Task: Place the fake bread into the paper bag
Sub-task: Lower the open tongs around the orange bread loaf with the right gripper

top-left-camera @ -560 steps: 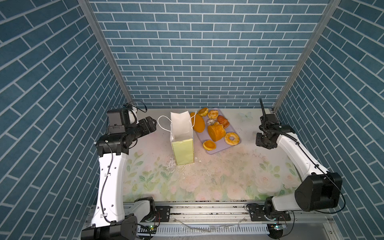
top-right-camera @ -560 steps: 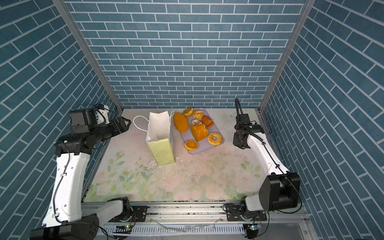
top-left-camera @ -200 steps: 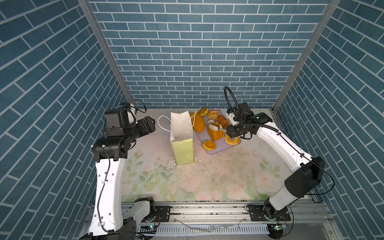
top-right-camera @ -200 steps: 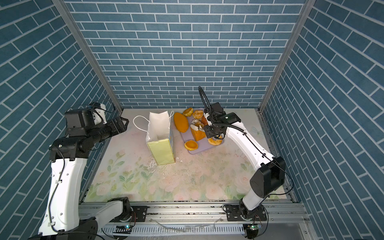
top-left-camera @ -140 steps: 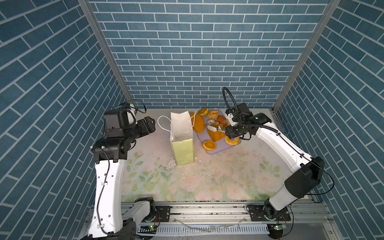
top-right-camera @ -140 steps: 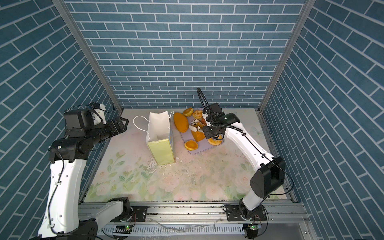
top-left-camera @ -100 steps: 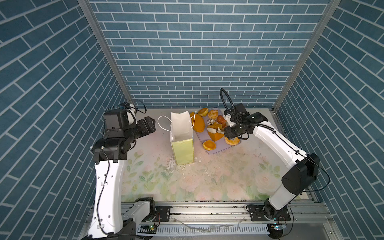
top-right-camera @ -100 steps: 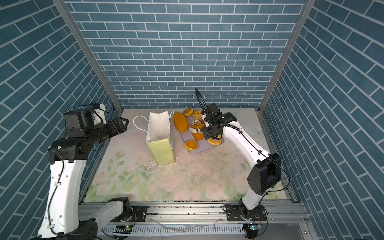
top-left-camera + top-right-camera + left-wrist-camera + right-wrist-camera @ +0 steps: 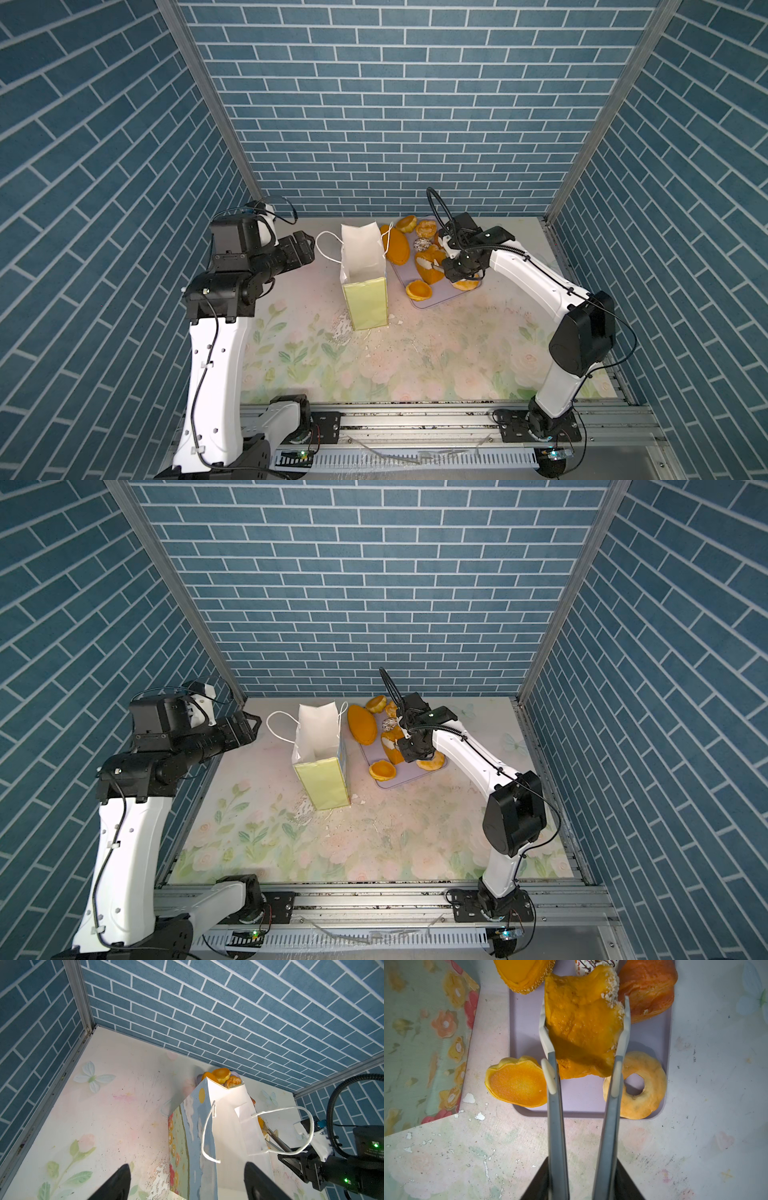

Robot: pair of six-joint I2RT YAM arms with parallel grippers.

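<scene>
The fake bread lies on a lavender tray [image 9: 583,1105]: a thick loaf [image 9: 581,1022], a ring doughnut [image 9: 650,1088], a croissant [image 9: 648,987], a long oval loaf [image 9: 523,972] and a small bun [image 9: 517,1084]. My right gripper [image 9: 580,1178] is shut on metal tongs [image 9: 556,1115], whose white tips pinch the thick loaf [image 9: 430,266] from both sides. The paper bag [image 9: 363,266] stands upright and open just left of the tray. My left gripper [image 9: 305,249] hangs open left of the bag, apart from it, and faces the bag [image 9: 226,1130].
The floral table [image 9: 415,353] is flaked with white chips near the bag's base. One bag handle [image 9: 328,249] loops out toward the left gripper. Brick walls close in the back and both sides. More buns [image 9: 415,226] sit at the tray's far end.
The right arm moved in from the right over the tray and the tongs closed in on the thick loaf. The left arm has barely moved.
</scene>
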